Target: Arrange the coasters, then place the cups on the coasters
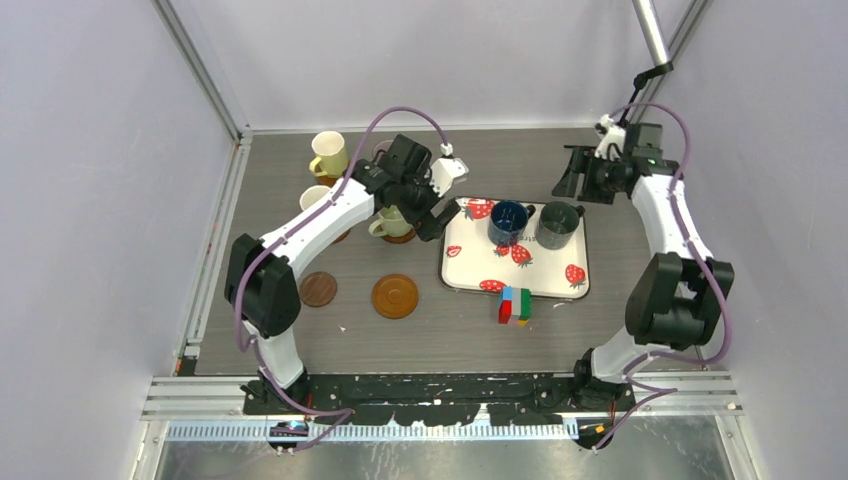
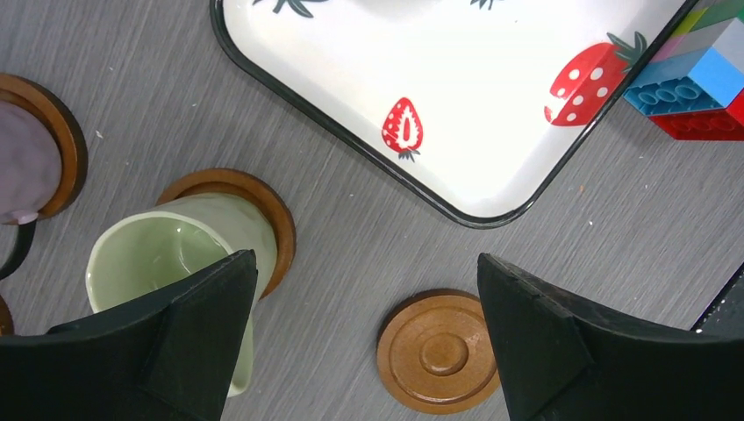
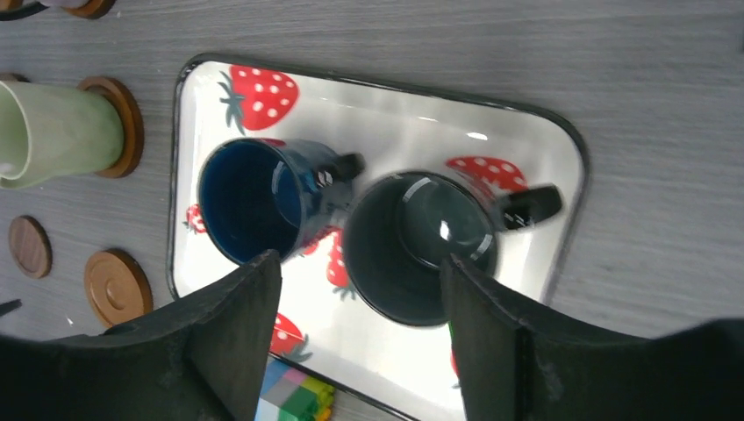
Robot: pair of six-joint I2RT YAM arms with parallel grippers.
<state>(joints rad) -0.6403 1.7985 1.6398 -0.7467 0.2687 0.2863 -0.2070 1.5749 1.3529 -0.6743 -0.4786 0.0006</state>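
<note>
A light green cup [image 2: 167, 254] stands on a brown coaster [image 2: 268, 206], just beside my left gripper [image 2: 364, 259], which hangs open and holds nothing. An empty brown coaster [image 2: 439, 351] lies below its right finger. A mauve cup [image 2: 26, 158] sits on another coaster at the left. The dark blue cup [image 3: 250, 197] and the grey cup [image 3: 421, 246] stand side by side on the strawberry tray [image 3: 377, 96]. My right gripper [image 3: 360, 259] hovers above them, open, touching neither. A darker coaster [image 1: 318, 289] lies bare. The yellow cup [image 1: 328, 153] is at the back left.
A multicoloured block toy [image 1: 515, 305] sits against the tray's near edge. A pale cup [image 1: 314, 197] stands partly behind the left arm. Metal frame rails and grey walls run along the table's left, back and right sides.
</note>
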